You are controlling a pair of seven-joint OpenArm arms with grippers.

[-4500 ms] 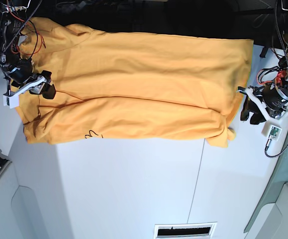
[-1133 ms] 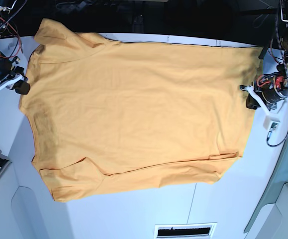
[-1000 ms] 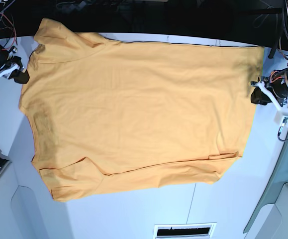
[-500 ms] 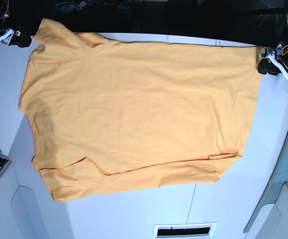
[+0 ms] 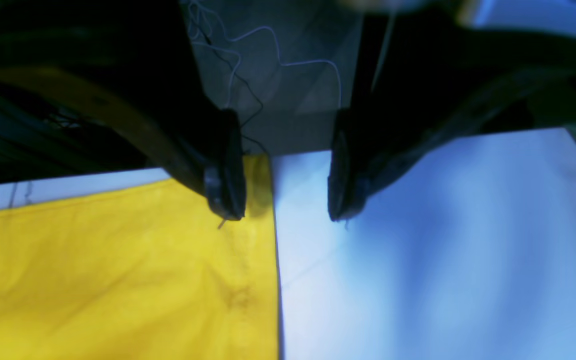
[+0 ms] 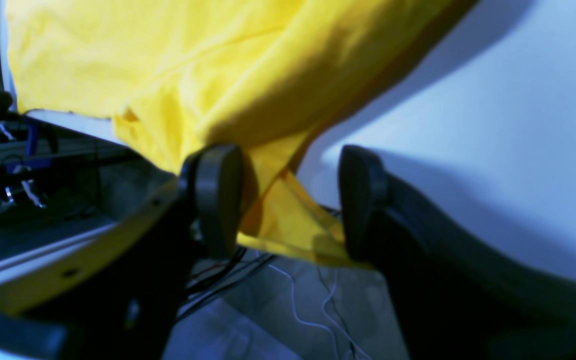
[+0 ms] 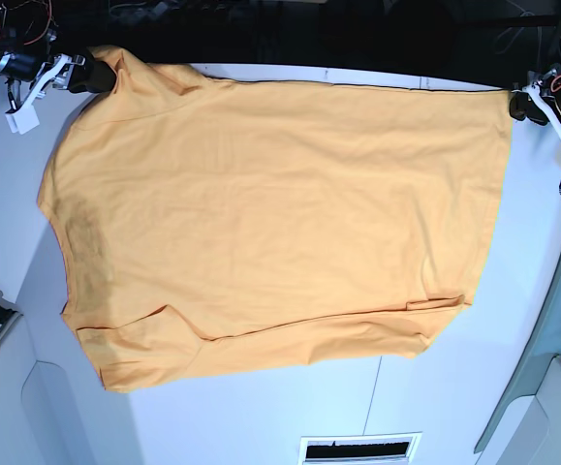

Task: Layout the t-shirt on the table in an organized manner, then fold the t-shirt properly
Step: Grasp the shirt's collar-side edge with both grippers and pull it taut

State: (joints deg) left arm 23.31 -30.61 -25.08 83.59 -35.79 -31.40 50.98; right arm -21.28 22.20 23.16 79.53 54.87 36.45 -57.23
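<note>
T-shirt [image 7: 270, 218] lies spread nearly flat on the white surface [image 7: 261, 417], filling most of the far half in the base view; one long edge runs along the far edge of the surface, and a sleeve at the far corner hangs over it. Layout looks mostly done: body is smooth, but the near long edge is turned up in a shallow fold, and the near sleeve area is a bit rumpled. No fold made yet, so all the folding proper is left. Left gripper [image 5: 283, 200] sits at the far hem corner, jaws parted, one over the cloth and one over bare surface, nothing held. Right gripper [image 6: 288, 200] is at the overhanging sleeve, jaws wide apart with the sleeve cloth hanging between them, not pinched. Next likely: grab those far corners or tidy the near edge.
</note>
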